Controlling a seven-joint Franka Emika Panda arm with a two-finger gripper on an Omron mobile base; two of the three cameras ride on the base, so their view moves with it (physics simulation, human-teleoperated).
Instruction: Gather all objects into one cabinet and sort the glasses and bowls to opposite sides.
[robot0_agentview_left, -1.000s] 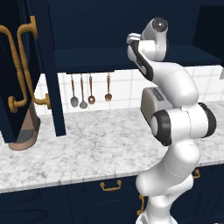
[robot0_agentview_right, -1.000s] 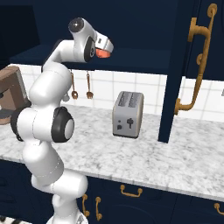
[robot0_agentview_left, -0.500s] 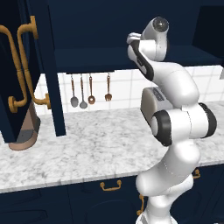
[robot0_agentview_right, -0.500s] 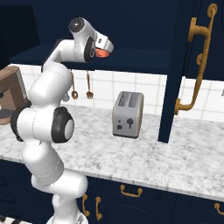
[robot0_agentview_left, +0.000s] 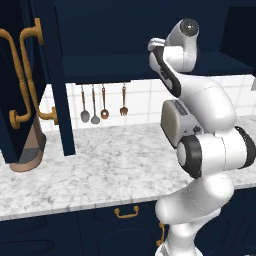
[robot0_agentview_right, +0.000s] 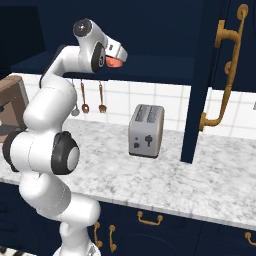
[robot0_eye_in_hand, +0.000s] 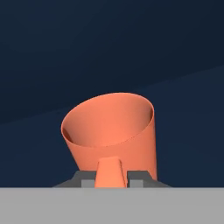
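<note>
At shelf height inside the cabinet (robot0_agentview_right: 165, 67), the gripper (robot0_agentview_right: 116, 61) carries one orange-coral tumbler (robot0_eye_in_hand: 111, 133). From the right base camera the tumbler shows as an orange patch at the hand's front, just above the navy shelf (robot0_agentview_left: 100, 67).

Hand camera: tumbler fills the lower centre, open mouth turned partly toward the lens, so it looks tilted relative to the hand. The orange handle appears outside the rim; grey finger bases flank it. Judgement: a handle grip, both fingers outside, which explains the angle of the glass.

Gripper state: clamped on the tumbler's handle, jaws apart by the handle's width.

Cabinet doors (robot0_agentview_left: 20, 85) stand swung open on both sides, brass handles (robot0_agentview_right: 227, 70) outward, presumably to give the arm access to the shelf. Shelf surface beyond the tumbler looks bare navy.

Toaster (robot0_agentview_right: 146, 131) sits on the marble counter (robot0_agentview_left: 110, 170) below, well apart from the hand.

Likely step: transporting this glass toward its side of the shelf; not yet set down.
</note>
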